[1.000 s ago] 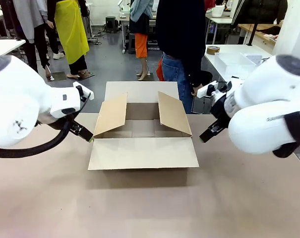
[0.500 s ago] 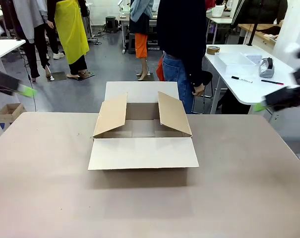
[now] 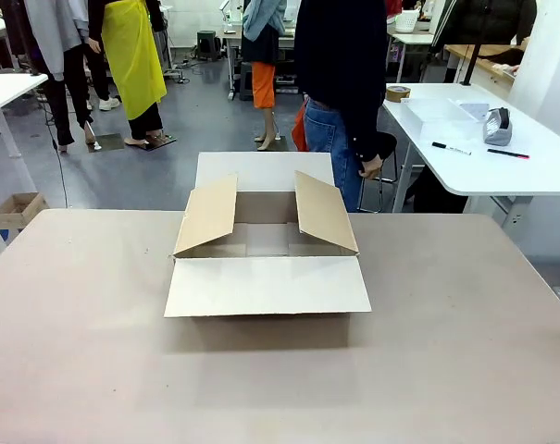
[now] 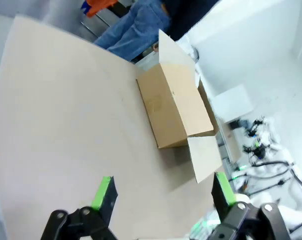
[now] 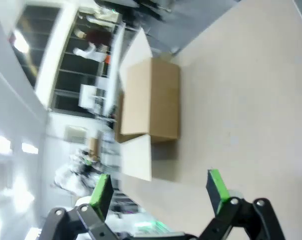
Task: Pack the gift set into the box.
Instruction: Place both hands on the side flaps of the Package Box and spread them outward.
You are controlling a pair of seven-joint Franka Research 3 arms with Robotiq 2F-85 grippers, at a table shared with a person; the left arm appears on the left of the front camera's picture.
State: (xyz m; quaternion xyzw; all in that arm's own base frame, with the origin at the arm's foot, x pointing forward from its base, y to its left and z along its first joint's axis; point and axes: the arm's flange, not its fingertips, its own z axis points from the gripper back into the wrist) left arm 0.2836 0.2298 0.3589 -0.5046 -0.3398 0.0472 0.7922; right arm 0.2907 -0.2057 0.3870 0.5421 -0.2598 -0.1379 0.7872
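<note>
Carton open on tabletop: load through the top, flaps kept spread.

The brown carton [image 3: 267, 287] stands upright, mid-width toward the far edge of the tabletop [image 3: 261, 398]. Left hand [image 4: 162, 192] and right hand [image 5: 157, 187]: fingers apart, nothing between them. The likely step is receiving the gift set, probably from the person [image 3: 340, 83], who stands beyond the far edge. Lower each item vertically, centred between the side flaps [image 3: 208, 215], which lean over the opening and could snag it; release near the floor of the carton. Bare surface at both sides and in front gives room for approach; the far side is tighter.
</note>
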